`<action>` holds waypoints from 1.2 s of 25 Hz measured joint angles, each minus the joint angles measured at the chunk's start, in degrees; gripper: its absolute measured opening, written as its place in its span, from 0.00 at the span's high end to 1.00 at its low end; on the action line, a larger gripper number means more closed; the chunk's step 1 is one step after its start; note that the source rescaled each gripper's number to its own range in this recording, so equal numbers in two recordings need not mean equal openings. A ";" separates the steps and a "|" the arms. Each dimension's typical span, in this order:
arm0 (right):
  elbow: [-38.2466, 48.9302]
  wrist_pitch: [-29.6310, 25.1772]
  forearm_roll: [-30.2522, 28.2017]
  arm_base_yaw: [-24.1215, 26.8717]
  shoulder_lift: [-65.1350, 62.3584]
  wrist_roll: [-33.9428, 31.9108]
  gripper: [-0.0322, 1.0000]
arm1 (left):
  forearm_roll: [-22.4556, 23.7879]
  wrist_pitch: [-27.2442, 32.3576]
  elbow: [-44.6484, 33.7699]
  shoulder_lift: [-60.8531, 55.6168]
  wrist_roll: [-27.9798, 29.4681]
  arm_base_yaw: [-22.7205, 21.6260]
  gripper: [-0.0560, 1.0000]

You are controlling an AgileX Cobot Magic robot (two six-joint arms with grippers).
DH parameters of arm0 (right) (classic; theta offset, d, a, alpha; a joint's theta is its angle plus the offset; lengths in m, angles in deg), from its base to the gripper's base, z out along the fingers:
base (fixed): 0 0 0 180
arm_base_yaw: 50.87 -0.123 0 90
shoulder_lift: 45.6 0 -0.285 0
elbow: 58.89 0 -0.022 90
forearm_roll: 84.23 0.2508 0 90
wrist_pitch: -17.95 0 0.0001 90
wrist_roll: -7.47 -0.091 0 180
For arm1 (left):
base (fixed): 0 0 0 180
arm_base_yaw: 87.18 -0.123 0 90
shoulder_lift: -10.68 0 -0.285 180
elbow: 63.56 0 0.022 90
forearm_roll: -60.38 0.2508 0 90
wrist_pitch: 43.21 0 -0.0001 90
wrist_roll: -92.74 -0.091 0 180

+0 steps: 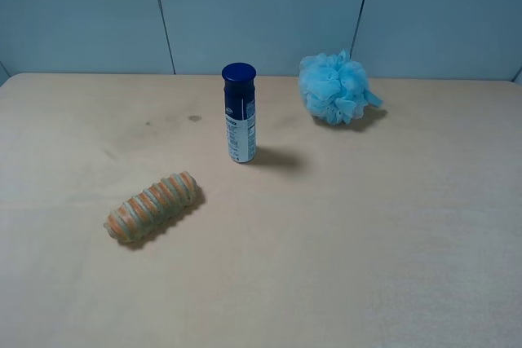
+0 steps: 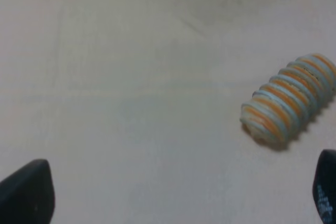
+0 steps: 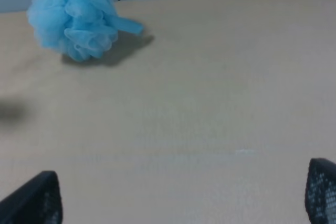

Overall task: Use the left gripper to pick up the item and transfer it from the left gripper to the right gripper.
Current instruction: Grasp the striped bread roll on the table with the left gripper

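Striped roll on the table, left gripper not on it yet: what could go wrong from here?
1. The roll lies off to one side of the open left gripper; closing without re-centring may nudge it away.
2. The upright bottle stands near the roll's far end; carrying the roll toward the right gripper could tip it.
3. A mid-length grasp may leave the right gripper little to take.

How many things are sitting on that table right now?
3. A striped roll lies at the near left, a blue-capped bottle stands upright around the middle, and a fluffy light-blue pouf sits at the far right. Nothing appears hidden behind them.
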 joint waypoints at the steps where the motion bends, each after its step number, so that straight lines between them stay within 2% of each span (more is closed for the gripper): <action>1: 0.00 0.00 0.00 0.00 0.00 0.00 0.00 | 0.00 0.00 0.00 0.00 0.00 0.00 0.02; 8: 0.00 0.00 0.00 0.00 0.00 0.00 0.00 | -0.03 0.00 0.08 0.00 0.00 0.00 0.02; 12: 0.00 0.06 0.00 0.00 0.00 0.00 0.00 | -0.14 0.27 2.90 2.63 0.00 0.00 0.02; 22: 0.00 0.06 0.00 0.00 0.00 0.00 0.00 | -1.07 0.91 14.58 28.78 -0.04 0.06 0.02; 23: 0.00 0.06 0.00 0.00 0.00 0.00 0.00 | -1.07 0.91 14.58 28.78 -0.04 0.06 0.02; 26: 0.00 0.06 0.00 0.00 0.00 0.00 0.00 | -1.38 0.84 16.73 37.26 -2.14 0.21 0.02; 30: 0.00 0.06 0.00 0.00 0.00 0.00 0.00 | 0.46 -0.28 17.24 48.89 -3.88 7.60 0.02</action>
